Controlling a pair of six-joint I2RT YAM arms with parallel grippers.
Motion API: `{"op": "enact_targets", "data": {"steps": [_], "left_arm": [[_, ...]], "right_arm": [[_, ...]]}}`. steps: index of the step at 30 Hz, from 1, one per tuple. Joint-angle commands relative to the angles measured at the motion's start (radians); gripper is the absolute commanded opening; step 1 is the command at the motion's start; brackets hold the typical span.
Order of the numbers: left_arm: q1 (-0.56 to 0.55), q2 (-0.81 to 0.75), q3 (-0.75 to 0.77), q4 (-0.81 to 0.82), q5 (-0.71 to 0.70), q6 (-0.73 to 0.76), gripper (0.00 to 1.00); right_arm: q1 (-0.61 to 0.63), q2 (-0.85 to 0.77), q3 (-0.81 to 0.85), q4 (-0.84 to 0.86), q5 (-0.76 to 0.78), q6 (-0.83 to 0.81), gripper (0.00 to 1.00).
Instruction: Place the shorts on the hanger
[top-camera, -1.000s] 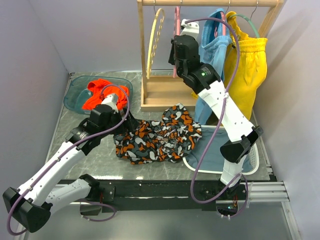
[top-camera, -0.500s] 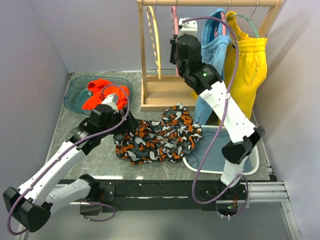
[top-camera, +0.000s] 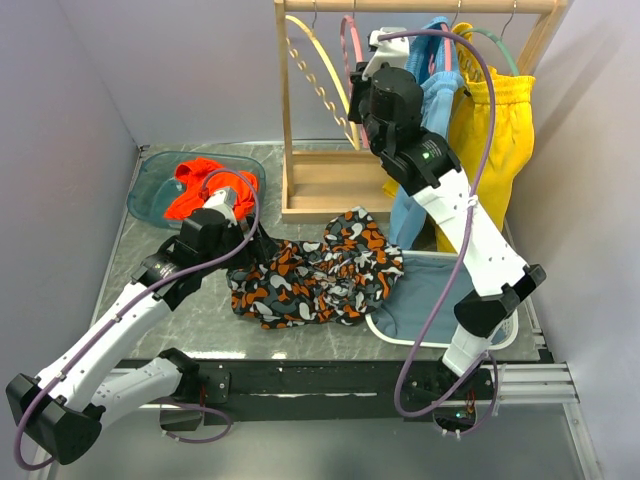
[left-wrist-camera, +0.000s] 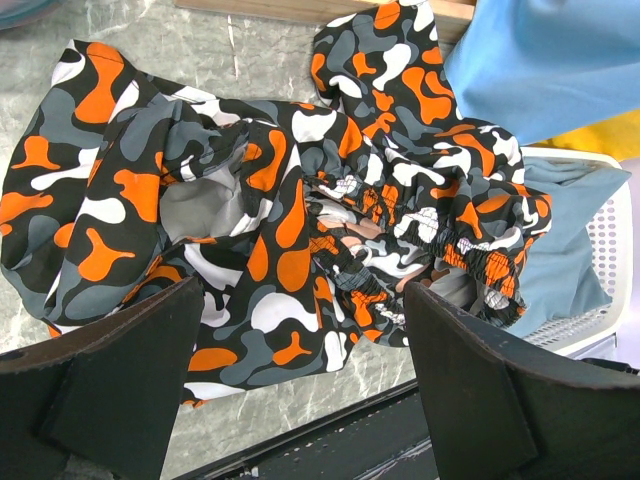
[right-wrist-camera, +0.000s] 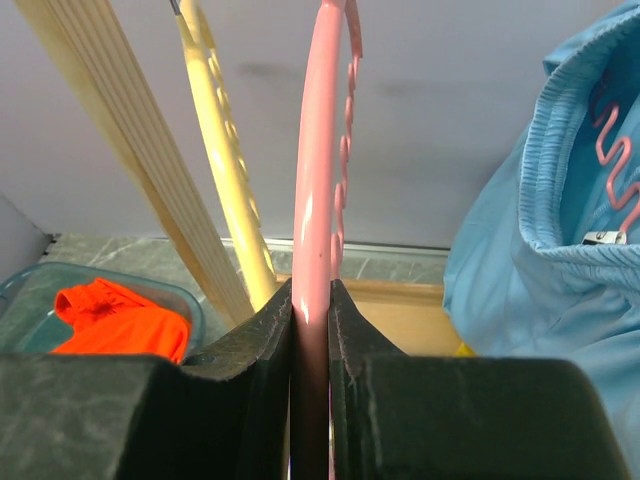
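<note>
My right gripper (right-wrist-camera: 311, 300) is clamped narrow on the pink hanger (right-wrist-camera: 315, 150), its two fingers pressed flat against either side of the thin plastic arch. A second ago that hanger hung nearly edge-on and straight down. Now it is tipped, with its curve showing in the overhead view, and my right arm has shifted to the right with it. The yellow hanger (right-wrist-camera: 225, 150) just beside it has swung too, and its lower end now slants toward my wrist. Both hangers sit high on the wooden rack (top-camera: 285, 100), and whether the pink hook is on the rail I cannot tell.

My left gripper (left-wrist-camera: 303, 295) stays spread wide and holds nothing, hovering well above the camouflage shorts (left-wrist-camera: 300, 190), where it was a second ago. The shorts lie crumpled on the table (top-camera: 180, 320) in front of the rack, unmoved, with one edge resting on the rim of the white basket (top-camera: 500, 335).

Off to the left an orange garment (top-camera: 205, 185) sits in a clear tub (top-camera: 150, 185). Light-blue shorts (top-camera: 430, 90) and yellow shorts (top-camera: 495, 120) hang on the rack at the right.
</note>
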Motion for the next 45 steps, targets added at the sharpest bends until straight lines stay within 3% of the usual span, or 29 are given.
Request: {"op": "enact_targets", "data": {"steps": [1, 11, 27, 35, 45], "left_arm": [[-0.004, 0.001, 0.017, 0.019, 0.001, 0.009, 0.86], [-0.002, -0.005, 0.01, 0.02, 0.001, 0.015, 0.86], [-0.012, 0.04, -0.014, 0.04, 0.001, 0.021, 0.87], [-0.154, 0.196, 0.05, -0.047, -0.26, -0.027, 0.86], [-0.243, 0.437, 0.308, -0.227, -0.569, -0.055, 0.79]], "right_arm": [[-0.009, -0.068, -0.015, 0.154, -0.006, -0.027, 0.0], [-0.009, -0.114, -0.061, 0.198, -0.009, -0.034, 0.0], [-0.009, -0.347, -0.341, 0.297, -0.037, 0.016, 0.0], [-0.009, -0.468, -0.452, 0.256, -0.055, 0.107, 0.0], [-0.007, -0.687, -0.625, 0.141, -0.124, 0.223, 0.0]]}}
